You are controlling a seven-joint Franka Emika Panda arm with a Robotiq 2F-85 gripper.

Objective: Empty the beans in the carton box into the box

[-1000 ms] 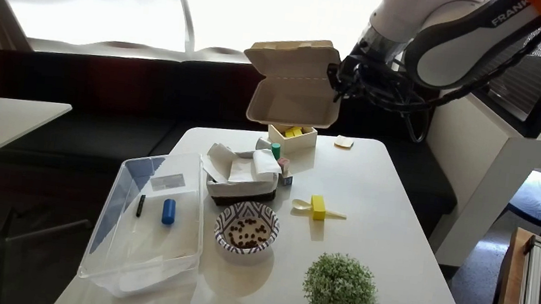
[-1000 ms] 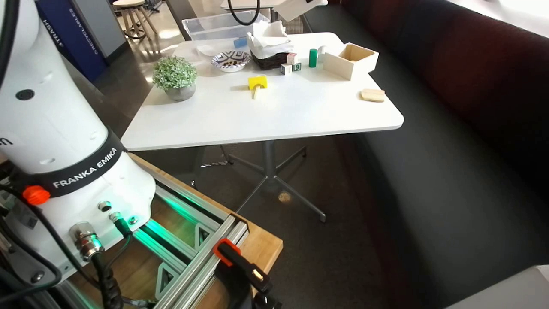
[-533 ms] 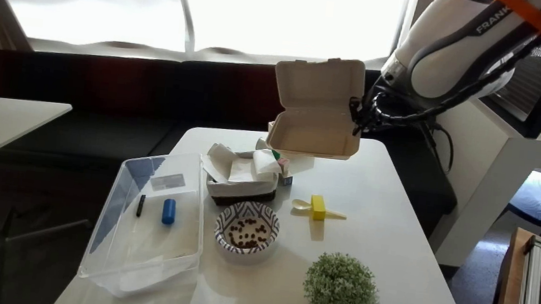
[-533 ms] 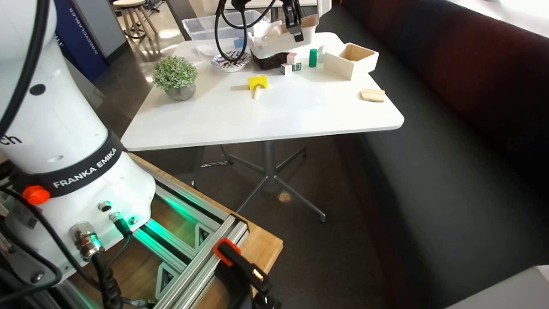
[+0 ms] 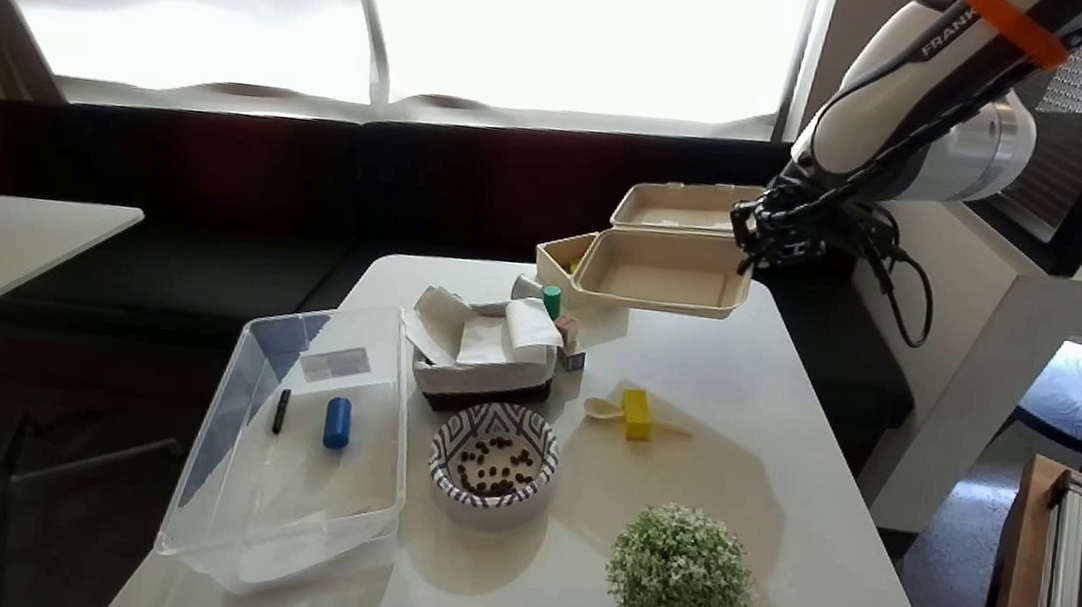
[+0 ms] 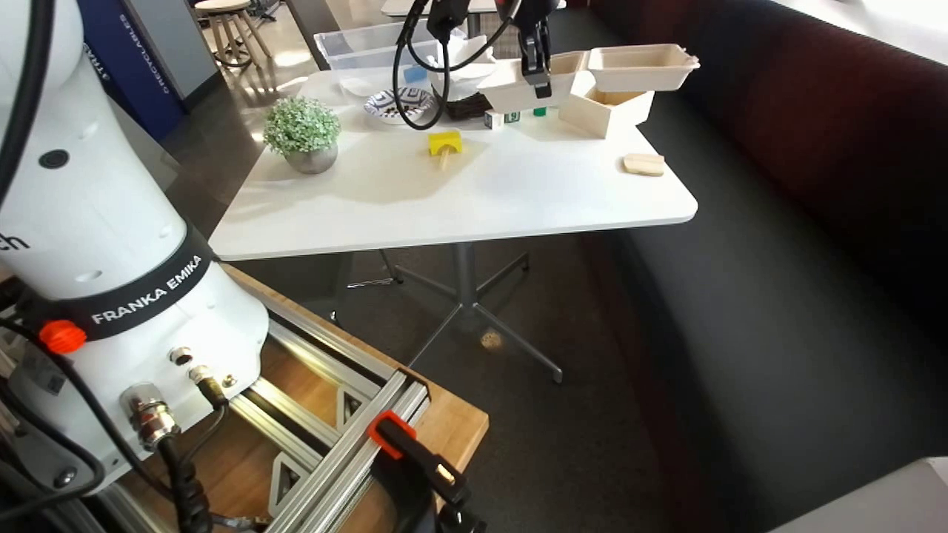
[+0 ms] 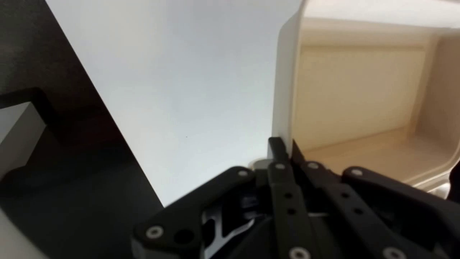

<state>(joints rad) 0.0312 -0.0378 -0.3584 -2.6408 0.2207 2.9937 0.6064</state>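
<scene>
1) In an exterior view, the camera looked down, facing the far window (image 5: 589,37)
2) In an exterior view, the camera looked past the near-left robot base (image 6: 141,333)
3) The wrist view looked closely into the carton box (image 7: 359,97)
4) Both exterior views shared the table (image 5: 562,577)

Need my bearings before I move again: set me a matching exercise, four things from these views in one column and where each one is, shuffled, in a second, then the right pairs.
Things
1. beige cardboard clamshell carton
2. tiny dark brown beans
3. blue cylinder
4. yellow arch-shaped block

Places
A. inside the clear plastic bin
B. held at its edge by the black two-fingered gripper
C. straddling the pale spoon
D. in the zigzag-patterned round bowl

Right pairs: 1-B, 2-D, 3-A, 4-C
</scene>
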